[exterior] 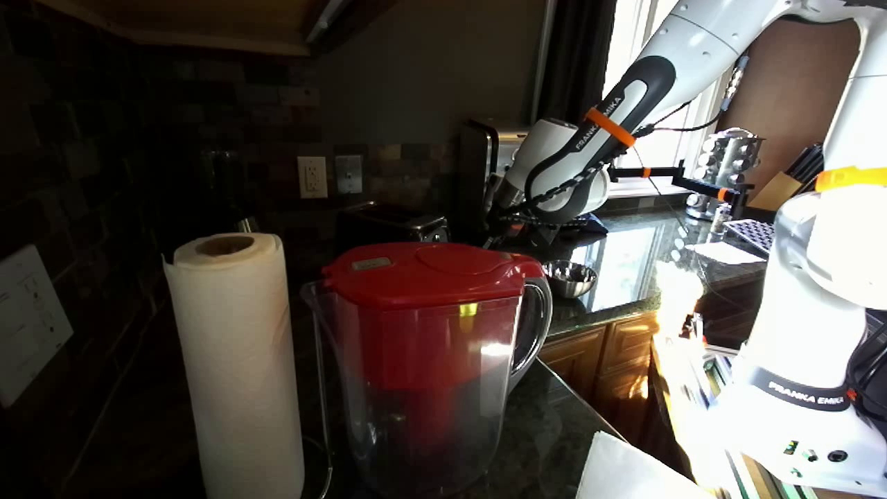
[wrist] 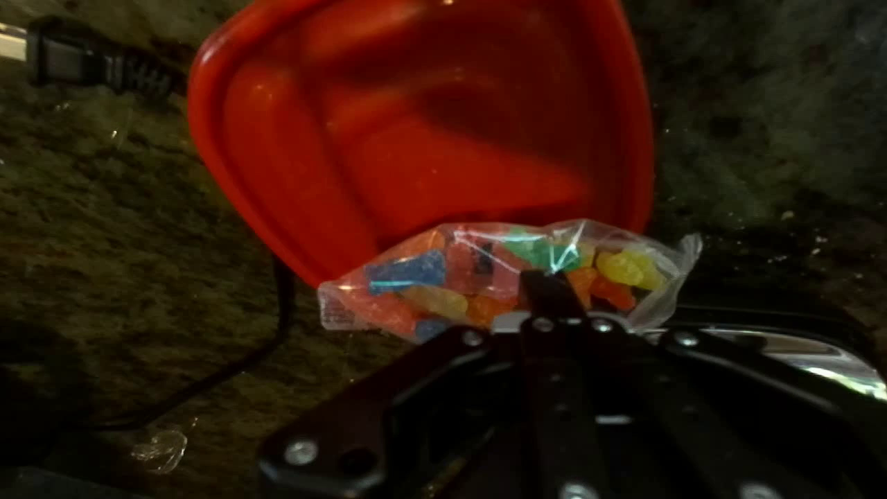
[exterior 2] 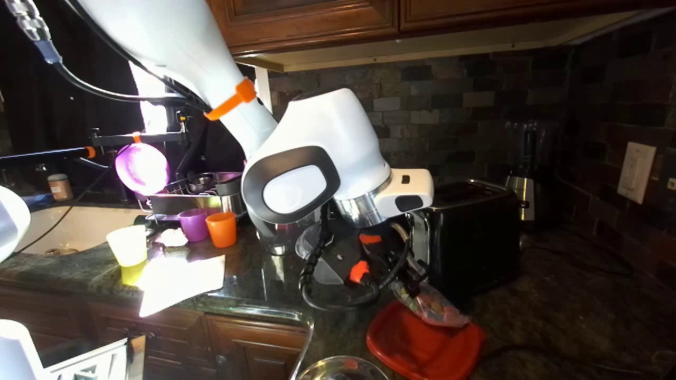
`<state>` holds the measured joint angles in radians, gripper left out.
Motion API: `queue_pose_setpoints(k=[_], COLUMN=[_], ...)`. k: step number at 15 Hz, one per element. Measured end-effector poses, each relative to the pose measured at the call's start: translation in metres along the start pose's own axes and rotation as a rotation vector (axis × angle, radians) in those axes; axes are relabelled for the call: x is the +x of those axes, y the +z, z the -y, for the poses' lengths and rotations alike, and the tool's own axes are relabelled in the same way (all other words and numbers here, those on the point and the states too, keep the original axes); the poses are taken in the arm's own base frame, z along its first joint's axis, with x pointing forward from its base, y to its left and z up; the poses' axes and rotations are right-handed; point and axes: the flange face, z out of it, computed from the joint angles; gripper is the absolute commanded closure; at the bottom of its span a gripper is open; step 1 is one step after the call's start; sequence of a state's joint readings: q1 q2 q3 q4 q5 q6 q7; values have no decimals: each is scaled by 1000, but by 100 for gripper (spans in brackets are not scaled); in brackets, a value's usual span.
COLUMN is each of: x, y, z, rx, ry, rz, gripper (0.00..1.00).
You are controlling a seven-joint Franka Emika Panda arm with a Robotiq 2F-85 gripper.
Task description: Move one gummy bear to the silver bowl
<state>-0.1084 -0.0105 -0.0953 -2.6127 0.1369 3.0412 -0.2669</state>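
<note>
Pincer (wrist: 565, 301): it is gripping the clear plastic bag (wrist: 478, 278), seemingly near the upper edge, and the bag is hanging from it.
Gummy bears (wrist: 410, 270): blue, green, yellow, orange and red ones are showing through the film; all those I am making out are lying inside the bag.
Red dish (wrist: 429, 166): it is sitting on the countertop (exterior 2: 570, 301), partly under the bag, which is overlapping one side of it; whether the two are touching, I am not able to tell.
Silver bowl (exterior: 572, 288): it is standing on the same countertop, near the dish and apart from the bag. In an exterior view the lower border is cutting it, and a small red patch (exterior 2: 350, 364) is showing there, perhaps a reflection; if a bear is lying inside, the views are not telling me.
Bag work done: in my judgement, the bears are being held, but as a whole bag, so the task is standing at an early stage.
Bear work left: one single bear is needing to come out, to travel to the silver bowl and to be released there; whether the bag is having an opening, I am not seeing.
</note>
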Motion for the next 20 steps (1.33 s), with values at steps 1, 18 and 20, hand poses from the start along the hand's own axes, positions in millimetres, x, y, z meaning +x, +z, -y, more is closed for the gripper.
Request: queue_pose_setpoints(k=[1,18,20], x=[1,-15,-15], y=[-3,12,15], z=[0,-21,-21], rx=[6,-3,-3], ry=[1,-81,-88], rz=[-8,60,65], gripper=[100,86,81])
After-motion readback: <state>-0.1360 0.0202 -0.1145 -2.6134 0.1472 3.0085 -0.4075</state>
